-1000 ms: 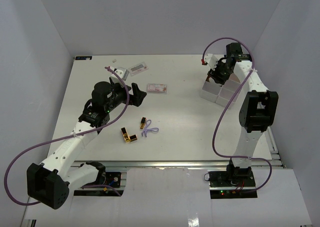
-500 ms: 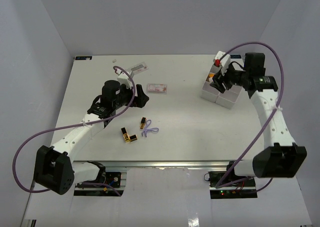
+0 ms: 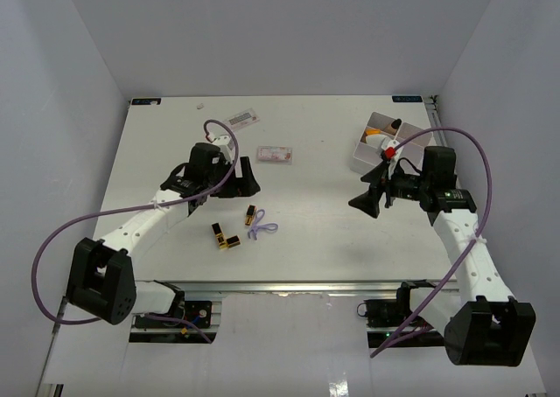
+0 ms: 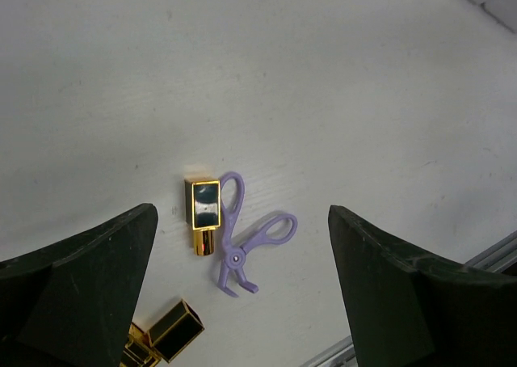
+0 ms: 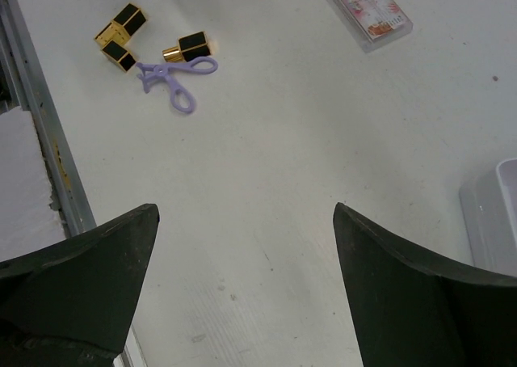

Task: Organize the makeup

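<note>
Left gripper [image 4: 242,221] jaws apart, empty, over lipstick [image 4: 204,209] near bench [image 3: 166,143] near edge; purple scissor-shaped tool [image 4: 242,250] touches lipstick; closing may snag both; right gripper [image 5: 245,213] apart, empty.

No writing, number or brand can be read in any view. The flat clear packet [image 5: 367,11] lying mid-table bears pink and orange print, but its marks are too small to make out. A second packet [image 3: 242,115], farther off and to the left, carries a pale label with dark marks, blurred. Two dark strips [image 3: 144,101] at the table's far corners may be labels; nothing on them is legible.
</note>
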Action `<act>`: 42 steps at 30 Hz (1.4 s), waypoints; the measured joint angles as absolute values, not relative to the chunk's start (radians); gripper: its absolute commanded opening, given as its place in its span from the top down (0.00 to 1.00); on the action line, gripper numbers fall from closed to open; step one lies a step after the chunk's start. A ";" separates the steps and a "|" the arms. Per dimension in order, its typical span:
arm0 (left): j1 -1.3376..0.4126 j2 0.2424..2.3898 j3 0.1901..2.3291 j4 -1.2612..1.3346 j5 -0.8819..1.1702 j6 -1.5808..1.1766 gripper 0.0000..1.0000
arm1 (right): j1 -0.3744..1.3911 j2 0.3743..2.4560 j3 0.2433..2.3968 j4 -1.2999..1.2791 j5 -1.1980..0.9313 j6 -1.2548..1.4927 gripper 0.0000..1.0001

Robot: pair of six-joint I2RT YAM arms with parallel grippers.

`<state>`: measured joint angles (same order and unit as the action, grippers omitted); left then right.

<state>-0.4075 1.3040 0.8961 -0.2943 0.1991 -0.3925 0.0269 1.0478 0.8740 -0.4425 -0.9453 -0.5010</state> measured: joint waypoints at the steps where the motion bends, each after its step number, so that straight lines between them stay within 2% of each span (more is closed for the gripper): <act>1: -0.412 1.315 0.899 -0.322 0.196 -0.399 0.03 | 0.023 1.030 0.850 -0.433 -0.953 -0.495 0.05; 7: -0.479 1.387 0.903 -0.456 0.136 -0.430 0.26 | 0.013 0.963 0.791 -0.371 -0.983 -0.472 0.05; 15: -0.571 1.539 0.956 -0.539 -0.021 -0.443 0.31 | -0.020 0.916 0.767 -0.326 -0.998 -0.451 0.04; 19: -0.577 1.546 0.965 -0.554 -0.080 -0.443 0.31 | -0.027 0.902 0.752 -0.311 -1.001 -0.442 0.04; 23: -0.579 1.538 0.965 -0.566 -0.115 -0.442 0.36 | -0.033 0.898 0.742 -0.304 -1.005 -0.431 0.03; 33: -0.585 1.397 0.961 -0.599 -0.089 -0.410 0.38 | -0.033 0.899 0.736 -0.288 -1.020 -0.426 0.03; 42: -0.585 1.506 0.987 -0.602 -0.068 -0.381 0.42 | -0.034 0.909 0.736 -0.286 -1.026 -0.426 0.03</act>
<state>-0.5850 1.5062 0.9868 -0.6024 -0.0677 -0.3808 -0.0336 0.9085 0.7355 -0.2864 -1.0260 -0.4255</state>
